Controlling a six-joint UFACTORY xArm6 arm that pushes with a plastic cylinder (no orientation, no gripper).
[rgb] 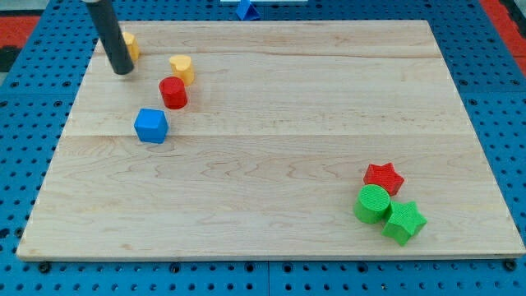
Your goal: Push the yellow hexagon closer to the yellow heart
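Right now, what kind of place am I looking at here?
Probably a robotics lab bench: a wooden board lies on a blue perforated mounting table, small coloured blocks like the blue block sit on it, and my tip touches down among them.

No readable text, label, brand, number or sign shows anywhere in view.

A pale wooden board [271,164] made of planks laid side by side fills most of the view, its grain running left to right. Under and around it lies a blue perforated panel [33,107] with rows of small holes. Red shows at the 2 top corners [25,20]. The light is even and soft, with faint shadows.
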